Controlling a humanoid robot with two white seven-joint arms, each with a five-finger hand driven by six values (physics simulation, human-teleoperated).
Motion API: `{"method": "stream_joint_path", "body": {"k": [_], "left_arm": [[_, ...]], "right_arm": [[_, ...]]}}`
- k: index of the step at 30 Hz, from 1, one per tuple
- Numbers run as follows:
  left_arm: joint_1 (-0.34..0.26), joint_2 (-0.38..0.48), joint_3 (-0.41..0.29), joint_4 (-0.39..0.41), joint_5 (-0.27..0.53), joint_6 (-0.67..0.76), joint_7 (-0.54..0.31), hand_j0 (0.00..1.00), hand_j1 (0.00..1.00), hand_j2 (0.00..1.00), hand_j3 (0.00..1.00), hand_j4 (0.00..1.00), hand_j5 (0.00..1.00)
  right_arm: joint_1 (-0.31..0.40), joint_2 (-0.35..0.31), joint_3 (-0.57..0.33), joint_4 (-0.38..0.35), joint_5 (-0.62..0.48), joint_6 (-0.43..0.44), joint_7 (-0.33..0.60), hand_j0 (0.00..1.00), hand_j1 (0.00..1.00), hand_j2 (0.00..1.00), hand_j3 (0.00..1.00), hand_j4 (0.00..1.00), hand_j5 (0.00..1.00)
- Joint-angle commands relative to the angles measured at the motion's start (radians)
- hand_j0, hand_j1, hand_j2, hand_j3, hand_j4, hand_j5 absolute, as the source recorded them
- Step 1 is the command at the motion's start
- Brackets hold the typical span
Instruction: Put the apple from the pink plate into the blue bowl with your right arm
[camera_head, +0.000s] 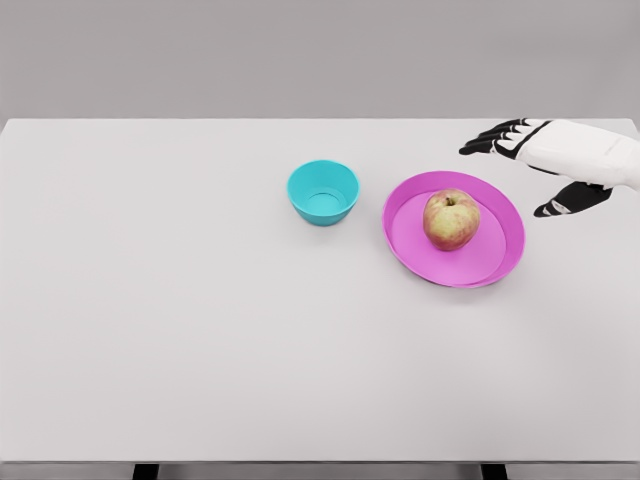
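Note:
A yellow-red apple (450, 219) rests in the middle of the pink plate (497, 258), right of the table's centre. The blue bowl (323, 192) stands just left of the plate, with nothing inside it. My right hand (520, 165) comes in from the right edge and hovers up and to the right of the plate, apart from the apple. Its black fingers (492, 138) are spread and the thumb (566, 201) hangs below them; it holds nothing. The left arm does not show.
The white table (200, 330) fills the view, with its front edge at the bottom and a grey wall behind its far edge. Nothing else stands on it besides the bowl and plate.

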Motion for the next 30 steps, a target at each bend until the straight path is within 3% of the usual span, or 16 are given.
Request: {"method": "stream_joint_path", "body": {"k": [1, 4, 9, 13, 15, 16, 18, 19, 25, 30], "left_arm": [[-0.002, 0.0, 0.0, 0.0, 0.0, 0.0, 0.0, 1.0, 1.0, 1.0, 1.0, 1.0, 1.0], [0.0, 0.0, 0.0, 0.0, 0.0, 0.0, 0.0, 1.0, 1.0, 1.0, 1.0, 1.0, 1.0], [0.0, 0.0, 0.0, 0.0, 0.0, 0.0, 0.0, 1.0, 1.0, 1.0, 1.0, 1.0, 1.0], [0.0, 0.0, 0.0, 0.0, 0.0, 0.0, 0.0, 1.0, 1.0, 1.0, 1.0, 1.0, 1.0], [-0.002, 0.0, 0.0, 0.0, 0.0, 0.0, 0.0, 1.0, 1.0, 1.0, 1.0, 1.0, 1.0], [0.0, 0.0, 0.0, 0.0, 0.0, 0.0, 0.0, 1.0, 1.0, 1.0, 1.0, 1.0, 1.0], [-0.002, 0.0, 0.0, 0.0, 0.0, 0.0, 0.0, 1.0, 1.0, 1.0, 1.0, 1.0, 1.0], [0.0, 0.0, 0.0, 0.0, 0.0, 0.0, 0.0, 1.0, 1.0, 1.0, 1.0, 1.0, 1.0], [-0.002, 0.0, 0.0, 0.0, 0.0, 0.0, 0.0, 1.0, 1.0, 1.0, 1.0, 1.0, 1.0], [-0.002, 0.0, 0.0, 0.0, 0.0, 0.0, 0.0, 1.0, 1.0, 1.0, 1.0, 1.0, 1.0]], "right_arm": [[0.0, 0.001, 0.001, 0.002, -0.004, 0.003, 0.0, 1.0, 1.0, 1.0, 1.0, 1.0, 1.0], [-0.003, 0.004, 0.012, 0.007, 0.0, 0.016, 0.0, 1.0, 1.0, 1.0, 1.0, 1.0, 1.0], [-0.023, 0.123, 0.074, 0.03, 0.135, 0.048, 0.0, 1.0, 1.0, 1.0, 1.0, 1.0, 1.0], [-0.081, 0.114, 0.151, 0.034, 0.132, 0.051, 0.0, 1.0, 1.0, 1.0, 1.0, 1.0, 1.0], [-0.164, 0.116, 0.284, 0.062, 0.12, 0.051, 0.0, 1.0, 1.0, 1.0, 1.0, 1.0, 1.0], [-0.187, 0.11, 0.304, 0.056, 0.109, 0.051, 0.0, 1.0, 1.0, 1.0, 1.0, 1.0, 1.0], [-0.193, 0.013, 0.32, 0.053, 0.037, 0.033, 0.0, 1.0, 1.0, 1.0, 1.0, 1.0, 1.0], [-0.192, 0.002, 0.321, 0.051, 0.007, 0.017, 0.0, 1.0, 1.0, 1.0, 1.0, 1.0, 1.0], [-0.186, 0.019, 0.332, 0.07, -0.006, 0.025, 0.0, 1.0, 1.0, 1.0, 1.0, 1.0, 1.0], [-0.199, 0.122, 0.372, 0.172, 0.008, 0.026, 0.0, 1.0, 1.0, 1.0, 1.0, 1.0, 1.0]]}}
